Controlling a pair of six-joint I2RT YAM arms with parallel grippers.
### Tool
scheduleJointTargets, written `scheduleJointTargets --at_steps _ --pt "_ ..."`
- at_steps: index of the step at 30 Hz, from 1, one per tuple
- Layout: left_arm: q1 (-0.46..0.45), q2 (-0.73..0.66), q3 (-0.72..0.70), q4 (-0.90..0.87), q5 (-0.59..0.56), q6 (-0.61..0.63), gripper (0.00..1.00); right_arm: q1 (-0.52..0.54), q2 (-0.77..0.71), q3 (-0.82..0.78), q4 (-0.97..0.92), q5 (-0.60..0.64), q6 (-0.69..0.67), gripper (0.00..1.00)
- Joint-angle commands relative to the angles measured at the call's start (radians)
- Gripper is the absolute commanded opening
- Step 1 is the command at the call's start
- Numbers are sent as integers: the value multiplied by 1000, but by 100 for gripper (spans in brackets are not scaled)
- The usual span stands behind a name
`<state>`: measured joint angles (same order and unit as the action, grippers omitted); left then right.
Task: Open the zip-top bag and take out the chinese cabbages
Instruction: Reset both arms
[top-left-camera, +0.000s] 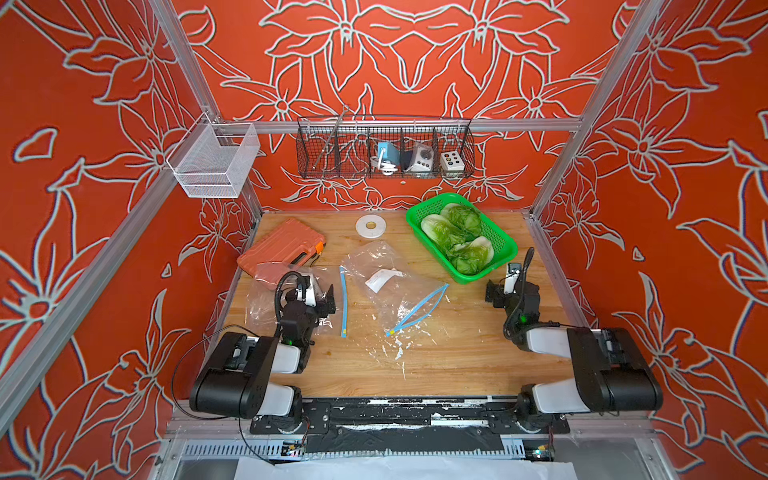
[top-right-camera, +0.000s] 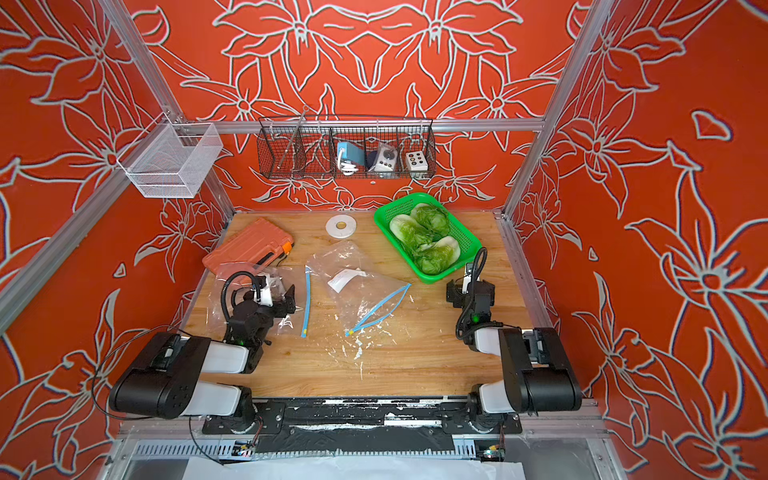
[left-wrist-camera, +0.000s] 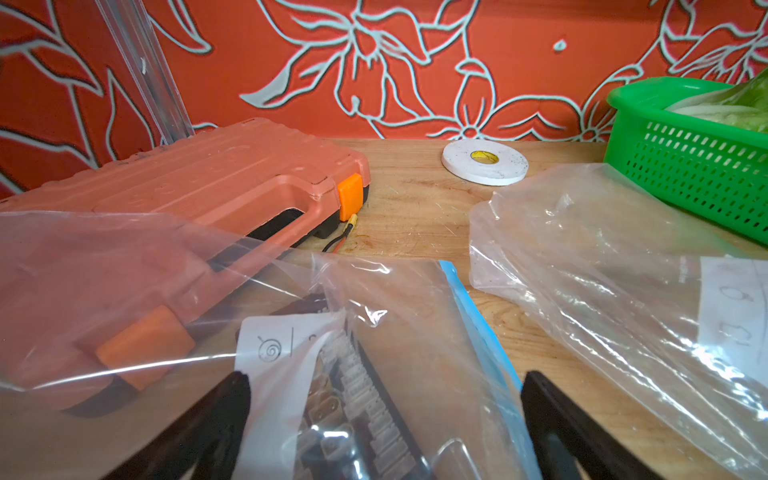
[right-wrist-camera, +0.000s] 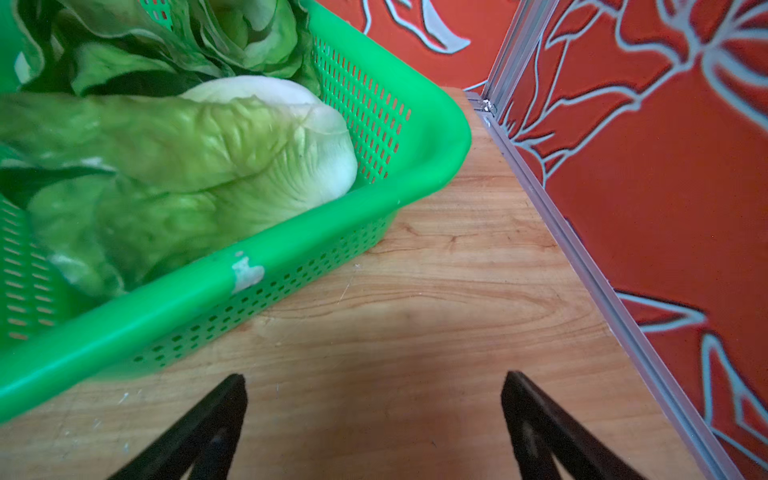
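Three chinese cabbages (top-left-camera: 457, 239) lie packed together inside the green basket (top-left-camera: 510, 252), white bases and crinkled green tips overlapping. Just beside the basket, the zip-top bag (top-left-camera: 386, 278) lies flat on the tabletop (top-left-camera: 436, 365), its blue zipper gaping apart and a white label showing. The right end effector (right-wrist-camera: 374, 386) hovers near the basket's corner over bare wood, jaws spread wide, holding nothing. Well apart from the basket, the left end effector (left-wrist-camera: 384, 386) stands equally wide over a second clear bag (left-wrist-camera: 124, 270), gripping nothing.
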<state>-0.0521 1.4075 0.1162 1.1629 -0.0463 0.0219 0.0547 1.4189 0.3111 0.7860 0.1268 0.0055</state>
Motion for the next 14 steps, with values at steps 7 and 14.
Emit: scheduleJointTargets --at_steps 7,14 --pt "6 -1 9 41 9 0 99 -4 -5 15 6 -16 -23 97" --pt "6 0 9 42 10 0 99 -4 -2 23 -5 -20 -22 97"
